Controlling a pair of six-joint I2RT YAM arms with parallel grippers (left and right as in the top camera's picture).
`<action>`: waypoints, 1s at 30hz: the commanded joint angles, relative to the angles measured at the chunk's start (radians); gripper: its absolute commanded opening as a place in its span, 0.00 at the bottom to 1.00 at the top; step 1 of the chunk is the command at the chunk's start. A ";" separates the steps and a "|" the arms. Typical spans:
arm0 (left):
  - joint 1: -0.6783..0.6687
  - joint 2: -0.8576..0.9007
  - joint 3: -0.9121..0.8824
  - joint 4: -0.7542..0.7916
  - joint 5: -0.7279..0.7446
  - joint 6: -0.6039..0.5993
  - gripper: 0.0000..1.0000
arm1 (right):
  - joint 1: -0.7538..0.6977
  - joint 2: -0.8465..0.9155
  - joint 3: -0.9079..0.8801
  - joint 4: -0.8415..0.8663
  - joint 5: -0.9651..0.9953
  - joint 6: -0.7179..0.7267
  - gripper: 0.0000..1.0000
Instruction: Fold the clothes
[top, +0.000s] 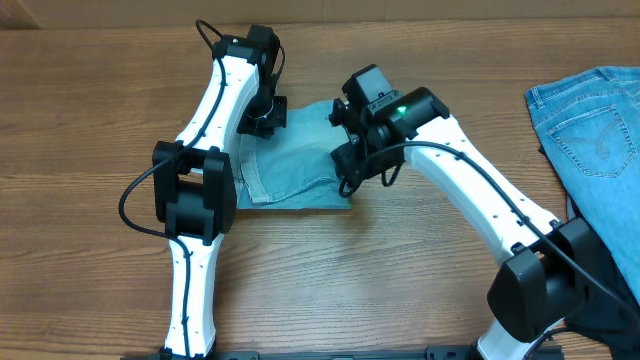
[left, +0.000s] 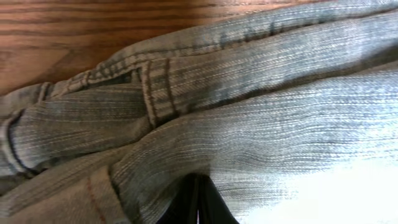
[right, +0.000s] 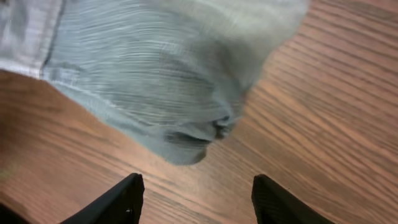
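Denim shorts, pale and faded, are seen folded into a compact bundle on the wooden table, between the two arms. The right gripper is held spread above bare wood just beside a drooping corner, while the left gripper is pressed into the cloth and is shut. That loose corner should be tucked flat and edges aligned before any release is made.
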 joint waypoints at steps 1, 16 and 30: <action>0.011 -0.024 -0.010 0.004 -0.065 0.012 0.04 | 0.047 -0.014 -0.003 0.043 -0.012 0.341 0.57; 0.011 -0.024 -0.010 0.018 -0.065 0.020 0.04 | 0.171 0.024 -0.026 0.217 -0.079 1.317 0.43; 0.011 -0.024 -0.010 0.029 -0.065 0.028 0.04 | 0.171 0.029 -0.197 0.385 0.155 1.400 0.47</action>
